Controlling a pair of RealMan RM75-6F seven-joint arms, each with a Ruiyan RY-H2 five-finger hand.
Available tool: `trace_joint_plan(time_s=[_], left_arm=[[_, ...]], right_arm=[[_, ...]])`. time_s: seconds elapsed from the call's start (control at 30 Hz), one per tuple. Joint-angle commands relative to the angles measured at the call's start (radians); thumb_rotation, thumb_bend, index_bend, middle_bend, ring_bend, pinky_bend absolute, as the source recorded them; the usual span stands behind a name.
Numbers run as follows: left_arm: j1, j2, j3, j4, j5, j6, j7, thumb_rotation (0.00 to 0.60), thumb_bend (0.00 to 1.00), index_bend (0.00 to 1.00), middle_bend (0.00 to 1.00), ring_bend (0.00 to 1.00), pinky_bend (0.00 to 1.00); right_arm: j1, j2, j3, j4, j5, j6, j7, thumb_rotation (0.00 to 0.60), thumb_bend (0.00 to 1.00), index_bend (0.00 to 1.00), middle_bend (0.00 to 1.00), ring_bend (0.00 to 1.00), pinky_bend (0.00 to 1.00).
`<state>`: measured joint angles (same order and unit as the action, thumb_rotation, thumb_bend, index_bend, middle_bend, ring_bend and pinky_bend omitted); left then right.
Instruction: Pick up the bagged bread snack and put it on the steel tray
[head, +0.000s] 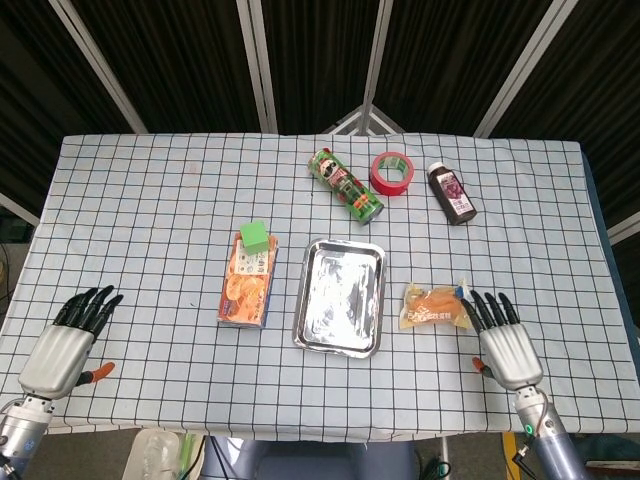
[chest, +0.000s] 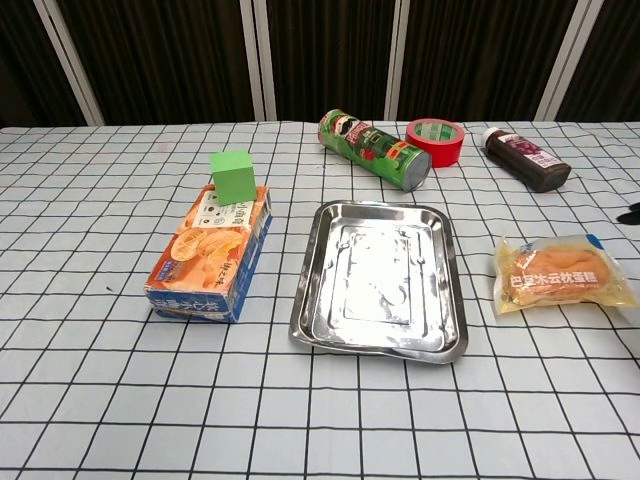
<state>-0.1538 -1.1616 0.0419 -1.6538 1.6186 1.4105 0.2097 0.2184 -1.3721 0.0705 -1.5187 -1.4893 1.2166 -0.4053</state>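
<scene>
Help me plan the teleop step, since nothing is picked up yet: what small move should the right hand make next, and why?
Probably ease the right hand a little further left and down onto the bagged bread snack. Its fingers are spread and hold nothing, with the fingertips just right of the bag's edge, while the snack lies flat on the cloth beside the empty steel tray.

The bagged bread snack lies right of the steel tray, apart.
</scene>
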Motion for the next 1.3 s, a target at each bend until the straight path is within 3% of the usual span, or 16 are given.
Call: trace_joint_plan(time_s=[0.03,0.4,0.5,0.57,0.67,0.8,1.03,1.3], left_arm=[[-0.001,0.002,-0.001,0.002,-0.003,-0.001,-0.004,0.600,0.08,0.00,0.00,0.00,0.09],[0.000,0.006,-0.004,0.002,-0.008,0.001,-0.015,0.600,0.08,0.00,0.00,0.00,0.09],[0.000,0.008,-0.005,0.003,-0.011,0.002,-0.021,0.600,0.08,0.00,0.00,0.00,0.09],[0.000,0.010,-0.006,0.004,-0.013,0.001,-0.025,0.600,0.08,0.00,0.00,0.00,0.09],[0.000,0.011,-0.007,0.004,-0.013,0.002,-0.028,0.600,0.08,0.00,0.00,0.00,0.09],[0.001,0.013,-0.006,0.003,-0.009,0.006,-0.031,0.600,0.08,0.00,0.00,0.00,0.09],[0.001,0.013,-0.005,0.002,-0.009,0.004,-0.029,0.600,0.08,0.00,0.00,0.00,0.09],[-0.001,0.013,-0.007,0.003,-0.014,-0.001,-0.031,0.600,0.08,0.00,0.00,0.00,0.09]], right_arm=[[0.062,-0.054,0.042,0.029,0.075,-0.080,-0.061,0.600,0.25,0.00,0.00,0.00,0.00],[0.180,-0.157,0.100,0.126,0.239,-0.228,-0.145,0.600,0.25,0.00,0.00,0.00,0.00],[0.198,-0.168,0.105,0.131,0.251,-0.237,-0.149,0.600,0.27,0.00,0.00,0.00,0.05],[0.211,-0.174,0.108,0.135,0.253,-0.238,-0.148,0.600,0.33,0.13,0.13,0.06,0.20],[0.223,-0.179,0.107,0.138,0.250,-0.227,-0.156,0.600,0.38,0.47,0.38,0.26,0.48],[0.231,-0.187,0.096,0.141,0.231,-0.196,-0.175,0.600,0.39,0.66,0.52,0.40,0.60],[0.241,-0.196,0.091,0.123,0.192,-0.137,-0.177,0.600,0.40,0.72,0.56,0.43,0.61],[0.292,-0.193,0.123,-0.009,0.206,-0.118,-0.308,0.600,0.40,0.72,0.56,0.43,0.61]])
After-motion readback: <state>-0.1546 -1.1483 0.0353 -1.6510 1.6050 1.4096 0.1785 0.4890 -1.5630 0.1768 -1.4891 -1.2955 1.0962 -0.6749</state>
